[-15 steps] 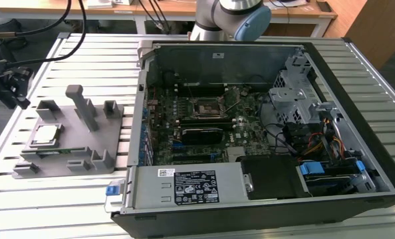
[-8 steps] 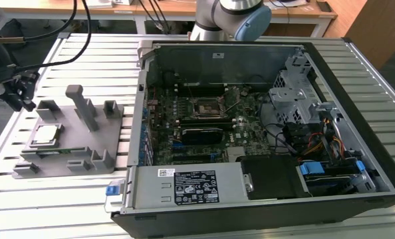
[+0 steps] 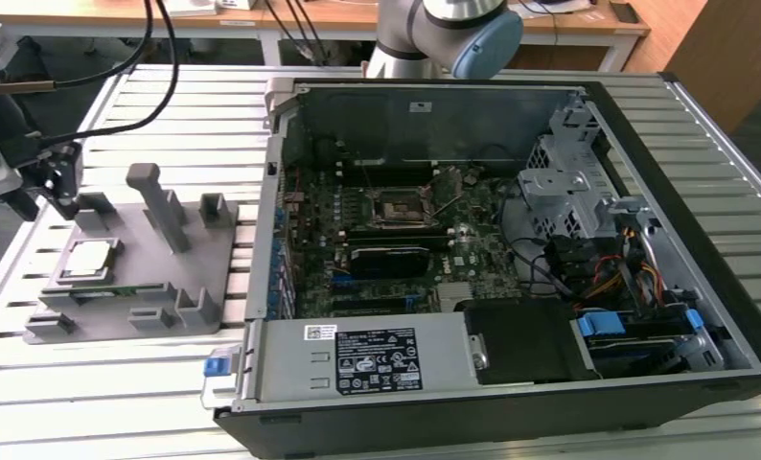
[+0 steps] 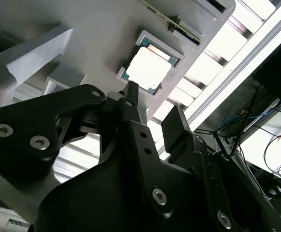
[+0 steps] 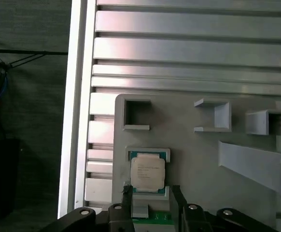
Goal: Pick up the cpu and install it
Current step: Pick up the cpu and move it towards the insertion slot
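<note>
My gripper (image 4: 154, 104) stands open, its two black fingers (image 4: 131, 99) spread with a gap between them and nothing held. In the first wrist view the same gap (image 5: 151, 191) lines up with the cpu (image 5: 147, 173), which looks about as wide as that gap. The fingertips are near the chip and not touching it.

The cpu (image 4: 148, 70) lies flat, silver top up, in a shallow square pocket of the grey plastic fixture (image 5: 198, 159), a thin green edge showing around it. Just beyond it on the fixture are open square pockets (image 5: 136, 114) and upright blocks (image 5: 214, 116).

In the exterior view the gripper (image 3: 55, 182) hangs over the fixture (image 3: 163, 287) at the view's left, with the cpu (image 3: 89, 257) seated near that side. The fixture rests on a slatted metal table (image 3: 138, 383).

Well apart, toward the exterior view's right, an open computer case (image 3: 701, 316) lies on the same table, and the black-framed socket (image 3: 398, 206) on its motherboard (image 3: 483, 240) sits uncovered.
</note>
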`<state>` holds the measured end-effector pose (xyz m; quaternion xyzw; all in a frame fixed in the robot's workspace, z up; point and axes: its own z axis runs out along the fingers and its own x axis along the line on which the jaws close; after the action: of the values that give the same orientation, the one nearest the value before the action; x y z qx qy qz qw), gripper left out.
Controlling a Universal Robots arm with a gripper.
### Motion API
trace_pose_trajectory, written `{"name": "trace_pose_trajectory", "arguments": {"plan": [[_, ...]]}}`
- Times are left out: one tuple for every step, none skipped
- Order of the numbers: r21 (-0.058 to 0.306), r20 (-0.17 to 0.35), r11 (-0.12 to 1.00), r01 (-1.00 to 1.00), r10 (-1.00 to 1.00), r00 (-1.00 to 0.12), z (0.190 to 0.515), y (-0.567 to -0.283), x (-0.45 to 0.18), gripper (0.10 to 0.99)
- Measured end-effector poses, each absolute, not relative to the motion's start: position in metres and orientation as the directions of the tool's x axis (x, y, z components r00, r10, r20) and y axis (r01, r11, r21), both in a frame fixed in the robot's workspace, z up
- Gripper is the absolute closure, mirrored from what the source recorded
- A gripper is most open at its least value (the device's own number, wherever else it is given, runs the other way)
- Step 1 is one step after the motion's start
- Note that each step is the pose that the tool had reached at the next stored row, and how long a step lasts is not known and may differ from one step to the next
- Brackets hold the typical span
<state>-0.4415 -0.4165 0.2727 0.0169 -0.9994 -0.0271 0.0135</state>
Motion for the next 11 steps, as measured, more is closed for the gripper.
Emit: {"name": "trace_pose_trajectory", "arguments": {"plan": [[0.054,0.026,0.998,-0.033,-0.034,-0.999,0.271,-0.416,-0.442,0.588],[0.054,0.026,0.998,-0.033,-0.035,-0.999,0.269,-0.416,-0.441,0.588],[0.054,0.026,0.998,-0.033,-0.035,-0.999,0.267,-0.417,-0.441,0.529],[0.054,0.026,0.998,-0.033,-0.034,-0.999,0.265,-0.417,-0.441,0.475],[0.054,0.026,0.998,-0.033,-0.034,-0.999,0.264,-0.417,-0.441,0.475],[0.054,0.026,0.998,-0.032,-0.033,-0.999,0.262,-0.417,-0.441,0.416],[0.054,0.026,0.998,-0.031,-0.032,-0.999,0.260,-0.417,-0.441,0.357],[0.054,0.025,0.998,-0.028,-0.029,-0.999,0.258,-0.417,-0.441,0.357],[0.054,0.025,0.998,-0.021,-0.022,-0.999,0.256,-0.417,-0.441,0.357],[0.054,0.025,0.998,-0.011,-0.012,-1.000,0.255,-0.417,-0.441,0.294],[0.054,0.025,0.999,-0.003,-0.004,-1.000,0.253,-0.416,-0.442,0.294]]}}
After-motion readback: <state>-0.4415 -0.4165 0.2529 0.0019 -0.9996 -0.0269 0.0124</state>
